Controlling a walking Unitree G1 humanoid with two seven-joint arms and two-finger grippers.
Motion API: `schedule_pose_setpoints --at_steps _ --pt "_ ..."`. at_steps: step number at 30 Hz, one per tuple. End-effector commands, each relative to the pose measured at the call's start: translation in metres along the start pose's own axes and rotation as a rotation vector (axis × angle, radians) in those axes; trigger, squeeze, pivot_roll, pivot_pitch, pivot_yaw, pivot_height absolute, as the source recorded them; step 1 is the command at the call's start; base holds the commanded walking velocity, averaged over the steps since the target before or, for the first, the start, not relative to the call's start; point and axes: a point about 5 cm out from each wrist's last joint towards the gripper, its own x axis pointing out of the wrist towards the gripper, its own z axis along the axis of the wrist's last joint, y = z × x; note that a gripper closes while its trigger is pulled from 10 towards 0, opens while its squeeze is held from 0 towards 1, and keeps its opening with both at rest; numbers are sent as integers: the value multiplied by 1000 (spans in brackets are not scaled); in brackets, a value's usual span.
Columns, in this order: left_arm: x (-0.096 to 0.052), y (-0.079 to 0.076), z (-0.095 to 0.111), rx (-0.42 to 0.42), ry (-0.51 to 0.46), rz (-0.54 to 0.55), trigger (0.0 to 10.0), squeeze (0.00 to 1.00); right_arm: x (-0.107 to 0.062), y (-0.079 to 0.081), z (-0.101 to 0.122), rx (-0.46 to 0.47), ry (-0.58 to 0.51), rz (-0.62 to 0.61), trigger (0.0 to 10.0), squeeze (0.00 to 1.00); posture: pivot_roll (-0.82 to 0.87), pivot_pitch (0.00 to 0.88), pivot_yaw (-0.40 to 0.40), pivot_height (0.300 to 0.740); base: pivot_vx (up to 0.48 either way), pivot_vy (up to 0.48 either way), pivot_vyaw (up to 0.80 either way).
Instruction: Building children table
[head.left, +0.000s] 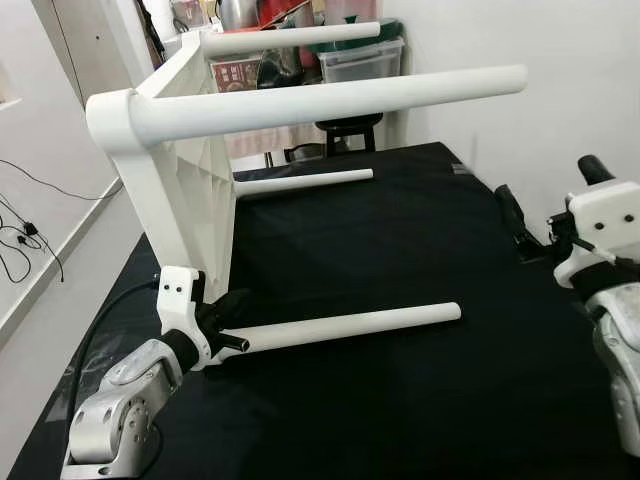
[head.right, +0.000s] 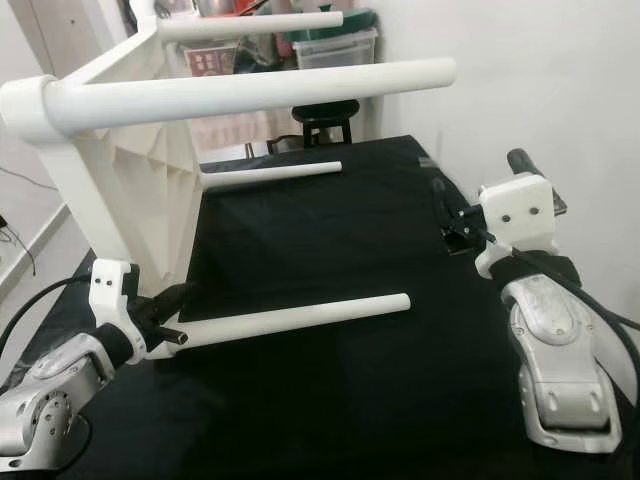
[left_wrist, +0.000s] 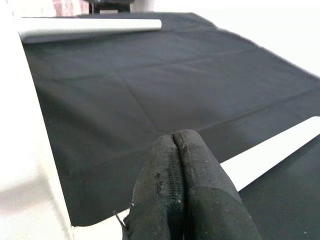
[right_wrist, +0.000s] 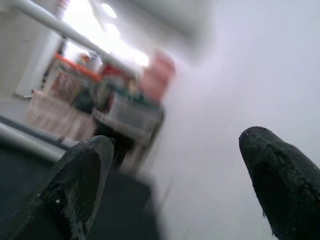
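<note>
Left end effector (head.left: 232, 338), at seven o'clock, fingers shut above the base of the nearest leg (head.left: 350, 326) of the white table (head.left: 190, 200), lying on its side on black cloth (head.left: 400, 400). Right end effector (right_wrist: 175, 180), at three o'clock, wide open, empty. No legible writing.

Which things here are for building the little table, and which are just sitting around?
For the job:
white table top, standing on its edge
four white legs, like the near one
left gripper, shut, above the near leg's base
right gripper, open, away from the table

Just sitting around:
plastic storage box
black stool
cables by the wall
</note>
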Motion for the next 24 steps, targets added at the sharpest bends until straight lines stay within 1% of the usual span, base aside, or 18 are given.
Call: schedule_pose_setpoints --at_steps 1,2,5,6,11,13,14,16,17,18,21,22,24 --pt "-1 4 -1 20 -1 21 824 0 5 11 18 -86 -93 79 10000 0 -81 0 93 740 0 0 0" --pt "0 4 -1 17 -3 29 3294 0 11 13 23 -111 -124 104 10000 0 -79 0 89 740 0 0 0" --pt "0 4 -1 16 -4 32 3294 0 13 13 25 -119 -133 111 10000 0 -79 0 89 740 0 0 0" --pt "0 5 -2 17 -4 37 10000 0 17 14 28 -142 -149 123 10000 0 -79 0 81 740 0 0 0" --pt "2 11 -4 27 -13 66 10000 0 36 16 36 -205 -206 139 10000 0 -77 0 70 740 0 0 0" --pt "3 13 -3 28 -19 72 10000 0 41 18 39 -228 -225 156 10000 0 -77 0 70 740 0 0 0" --pt "3 13 -3 28 -19 72 10000 0 41 18 39 -228 -225 156 10000 0 -77 0 70 740 0 0 0" --pt "5 15 -1 31 -27 80 10000 0 50 19 45 -253 -248 168 10000 0 -79 0 65 740 0 0 0" --pt "5 15 -1 31 -27 80 10000 0 50 19 45 -253 -248 168 10000 0 -79 0 65 740 0 0 0" --pt "5 16 0 33 -30 82 10000 0 54 18 48 -269 -258 173 10000 0 -80 0 59 740 0 0 0" --pt "6 20 3 32 -45 98 10000 0 66 18 54 -322 -285 210 10000 0 -83 0 48 740 0 0 0" --pt "6 20 3 32 -45 98 10000 0 66 18 54 -322 -285 210 10000 0 -83 0 48 740 0 0 0" --pt "7 21 4 28 -56 109 10000 0 71 20 56 -347 -299 244 10000 0 -84 0 38 740 0 0 0"
